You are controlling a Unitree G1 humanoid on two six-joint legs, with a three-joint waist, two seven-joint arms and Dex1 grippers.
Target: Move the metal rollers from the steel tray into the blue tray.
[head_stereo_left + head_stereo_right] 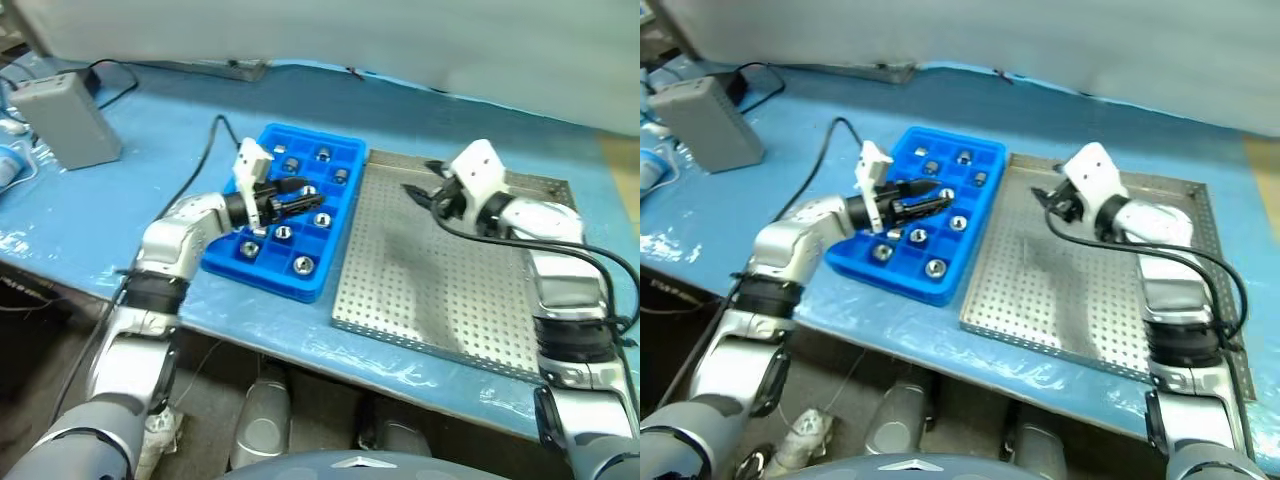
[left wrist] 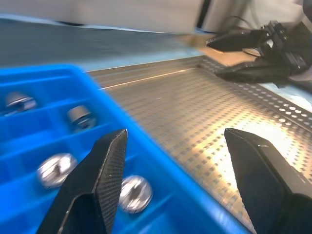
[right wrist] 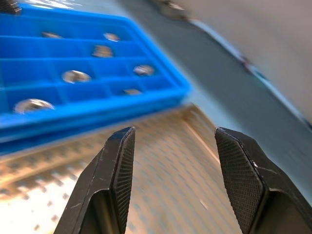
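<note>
Silver-grey metal rollers (image 1: 303, 265) sitting one to a cell in the blue tray (image 1: 222, 262), roughly nine or so counted across its compartments; none made out on the perforated floor of the steel tray (image 1: 420, 290), which lies just beside the blue one on the blue-covered worktop (image 1: 150, 200). Looks close to finished, judged from that bare floor, though a stray roller near a rim could hide behind the arms. Main risk from here: left claw (image 1: 296, 199) hanging low over the filled cells, so a careless sweep could clip a roller, tip it out of its cell or nudge the light plastic tray along the worktop. Could also snag the black cable trailing from the left wrist across the worktop. Left claw reaching level across the blue tray towards the steel one, fingers apart and nothing between them. Right claw (image 1: 421, 194) raised above the far part of the steel tray, aimed back towards the blue tray, fingers likewise spread and empty.
</note>
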